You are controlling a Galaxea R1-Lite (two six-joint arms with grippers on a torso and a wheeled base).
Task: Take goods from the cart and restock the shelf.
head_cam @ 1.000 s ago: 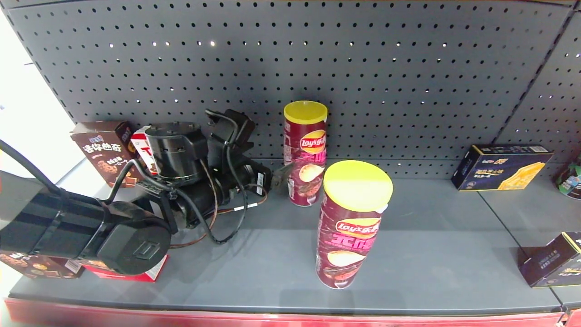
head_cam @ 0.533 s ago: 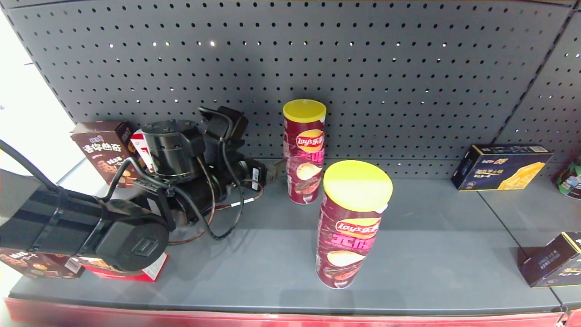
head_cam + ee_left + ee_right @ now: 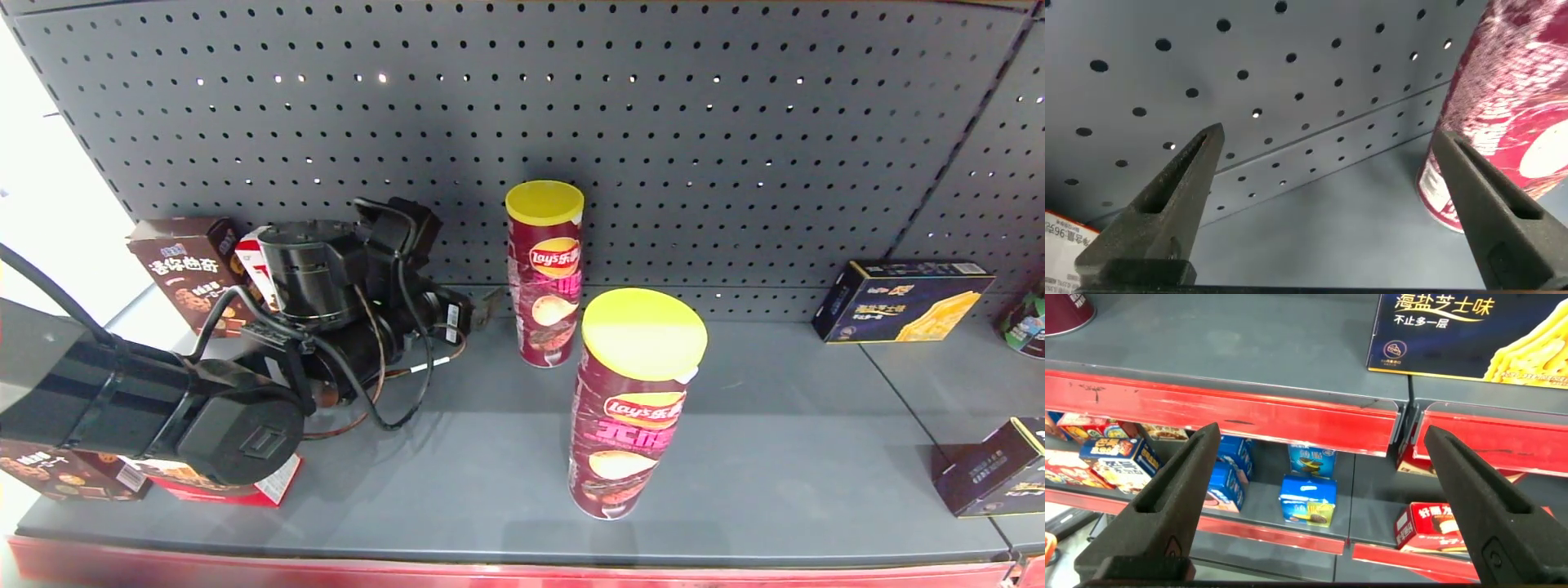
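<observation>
Two maroon chip cans with yellow lids stand upright on the grey shelf. The rear can is close to the pegboard, and the front can is nearer the shelf edge. My left gripper lies low over the shelf just left of the rear can, open and apart from it. In the left wrist view its fingers are spread with nothing between them, the left gripper facing the pegboard and the rear can beside one finger. My right gripper hangs open and empty in front of the shelf.
Cookie boxes and a red box crowd the shelf's left end around my left arm. A navy box and a dark box sit at the right. Below the red shelf lip are lower shelves with small boxes.
My left gripper has drawn back to the left, away from the rear can, which stays standing on the shelf. The front can has not moved.
</observation>
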